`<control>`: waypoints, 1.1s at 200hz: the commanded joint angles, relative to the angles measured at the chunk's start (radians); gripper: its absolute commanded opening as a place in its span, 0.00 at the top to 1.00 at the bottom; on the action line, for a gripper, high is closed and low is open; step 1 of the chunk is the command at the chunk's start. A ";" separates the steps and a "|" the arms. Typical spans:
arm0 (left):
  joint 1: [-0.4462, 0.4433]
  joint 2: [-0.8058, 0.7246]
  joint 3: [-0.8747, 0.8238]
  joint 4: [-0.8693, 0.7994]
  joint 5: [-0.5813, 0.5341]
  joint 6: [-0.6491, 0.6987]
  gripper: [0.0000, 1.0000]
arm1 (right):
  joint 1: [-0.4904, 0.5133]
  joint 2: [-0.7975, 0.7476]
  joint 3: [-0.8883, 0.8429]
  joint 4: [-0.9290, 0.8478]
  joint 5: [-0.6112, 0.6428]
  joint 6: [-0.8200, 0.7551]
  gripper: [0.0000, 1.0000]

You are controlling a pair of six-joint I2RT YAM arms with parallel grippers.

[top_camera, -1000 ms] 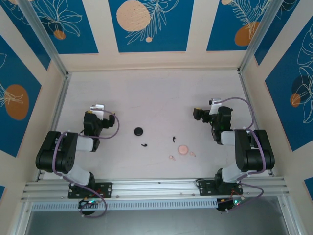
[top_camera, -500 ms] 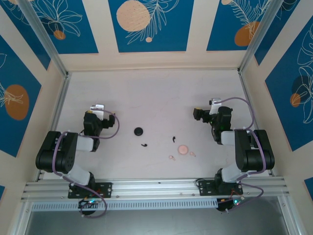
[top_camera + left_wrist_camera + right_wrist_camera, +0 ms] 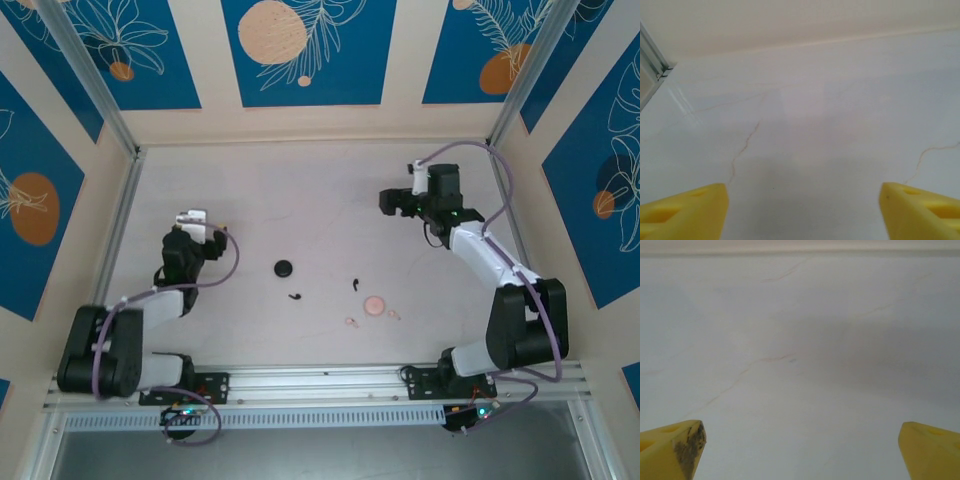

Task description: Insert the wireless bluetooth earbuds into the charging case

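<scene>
Step in hand: approach, nothing grasped. Left claw (image 3: pixel 802 192) and right claw (image 3: pixel 801 430) both released, empty. Earbuds (image 3: pixel 296 297) lie between the claws, baseward; next, reach one and grip it delicately.

a pale, faintly cracked table (image 3: pixel 300 190) lies in the middle; blue leaf-patterned panels (image 3: pixel 340 60) rise behind the table, and a ribbed metal rail (image 3: pixel 320 378) runs along its near edge.
</scene>
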 commanded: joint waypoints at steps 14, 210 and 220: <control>-0.043 -0.143 0.221 -0.605 0.086 -0.175 0.32 | 0.119 -0.024 0.135 -0.491 -0.013 0.125 0.01; -0.578 0.549 1.036 -1.620 -0.019 -0.479 0.35 | -0.044 -0.206 -0.209 -0.259 -0.508 0.469 0.07; -0.579 0.576 1.054 -1.619 -0.015 -0.481 0.34 | -0.045 -0.198 -0.213 -0.253 -0.512 0.470 0.06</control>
